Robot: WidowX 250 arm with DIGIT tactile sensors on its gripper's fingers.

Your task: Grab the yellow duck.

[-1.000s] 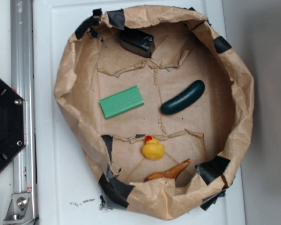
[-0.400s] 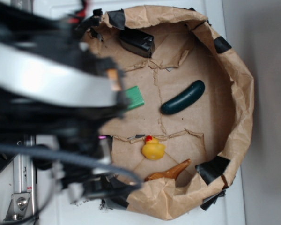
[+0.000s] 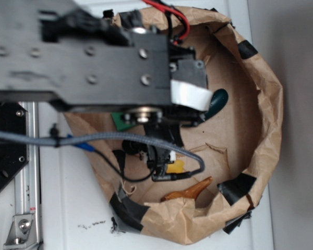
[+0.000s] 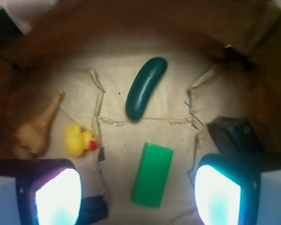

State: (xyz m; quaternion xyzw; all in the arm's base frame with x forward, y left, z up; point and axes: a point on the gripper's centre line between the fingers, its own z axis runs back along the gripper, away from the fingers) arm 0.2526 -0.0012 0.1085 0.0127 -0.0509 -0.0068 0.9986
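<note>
In the wrist view the yellow duck [image 4: 79,139] lies left of centre, just above the left pad, beside the green block [image 4: 152,174]. The gripper [image 4: 138,197] hangs wide apart, empty.

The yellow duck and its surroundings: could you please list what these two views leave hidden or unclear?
- Yellow duck: exterior view, mostly hidden behind the arm and cables; only a yellow sliver shows.
- Green block: exterior view, nearly all covered by the arm.
- Gripper: wrist view, fingers cut off by the bottom edge, only the tips seen.
- Dark box: wrist view, blurred and partly behind the finger beside it.
</note>
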